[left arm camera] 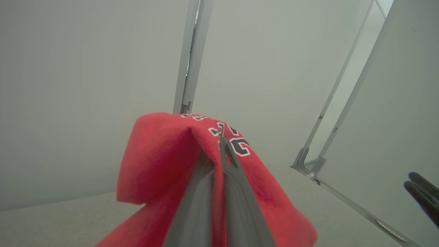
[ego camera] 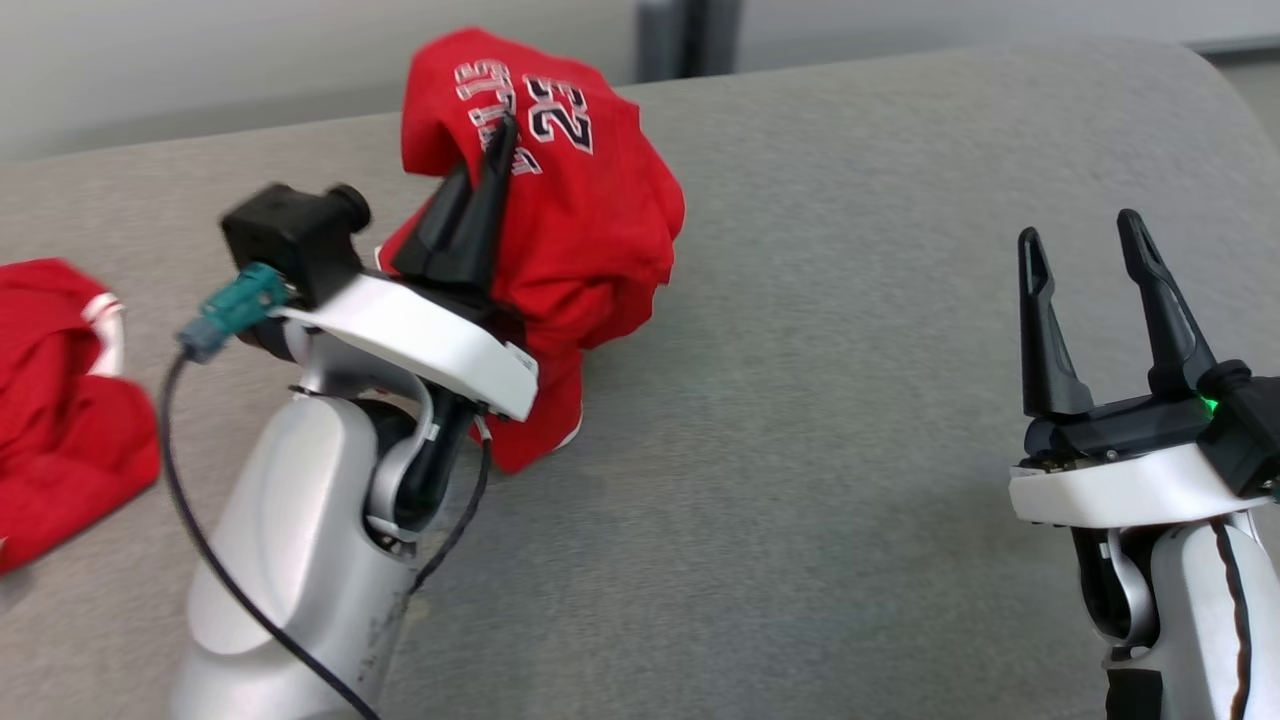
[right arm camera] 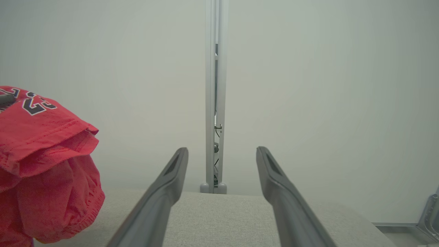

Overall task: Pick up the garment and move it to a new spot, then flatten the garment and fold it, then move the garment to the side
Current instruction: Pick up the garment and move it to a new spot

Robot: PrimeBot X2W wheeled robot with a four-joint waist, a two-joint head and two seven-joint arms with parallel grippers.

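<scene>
A red garment (ego camera: 590, 230) with black-and-white lettering hangs bunched above the grey table (ego camera: 850, 480), its lower end near the table surface. My left gripper (ego camera: 505, 135) is shut on the garment's upper fold, fingers pointing up and away. In the left wrist view the red cloth (left arm camera: 157, 161) drapes over both sides of my closed fingers (left arm camera: 236, 192). My right gripper (ego camera: 1085, 240) stands open at the right with nothing between its fingers. In the right wrist view the garment (right arm camera: 44, 164) hangs at the far left, apart from my open right gripper (right arm camera: 222, 152).
A second red cloth with a white trim (ego camera: 60, 400) lies on the table at the far left edge. Pale wall panels with a metal post (right arm camera: 215, 103) stand behind the table's far edge. Bare grey tabletop stretches between the two arms.
</scene>
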